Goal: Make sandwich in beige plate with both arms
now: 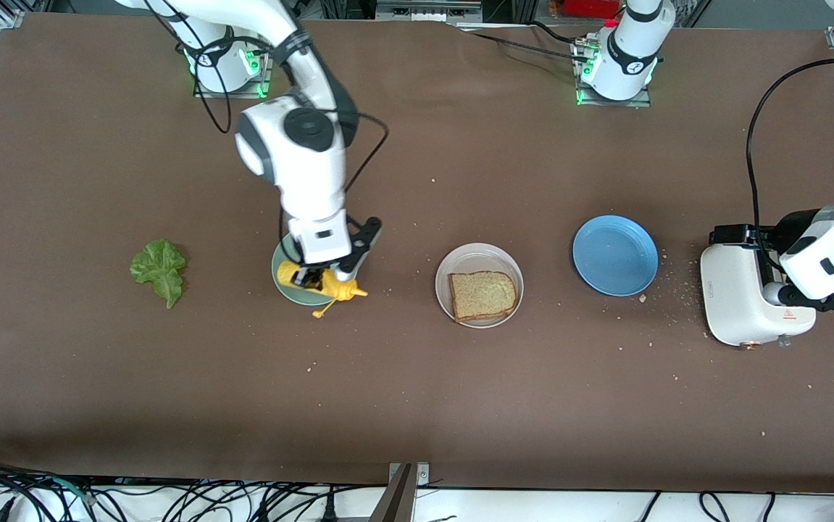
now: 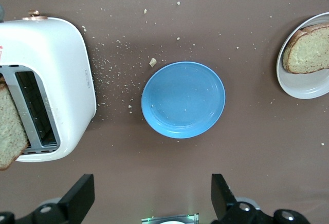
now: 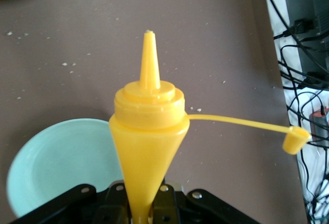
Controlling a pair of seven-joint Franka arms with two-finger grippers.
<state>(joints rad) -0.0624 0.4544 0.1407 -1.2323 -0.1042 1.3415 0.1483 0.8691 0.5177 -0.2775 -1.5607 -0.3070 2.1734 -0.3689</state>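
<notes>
The beige plate (image 1: 462,261) sits mid-table with one slice of brown bread (image 1: 482,296) on it; both also show in the left wrist view, plate (image 2: 303,89) and bread (image 2: 308,49). A second bread slice (image 2: 10,126) stands in a slot of the white toaster (image 1: 739,297). The green lettuce leaf (image 1: 159,270) lies on the table toward the right arm's end. My right gripper (image 1: 315,277) is shut on a yellow squeeze bottle (image 1: 335,286) over a mint green plate (image 1: 283,274); the bottle's cap (image 3: 295,140) hangs open. My left gripper (image 1: 826,299) is open and empty above the toaster.
An empty blue plate (image 1: 614,254) lies between the beige plate and the toaster. Crumbs are scattered around the toaster and the blue plate. Cables run along the table edge nearest the front camera.
</notes>
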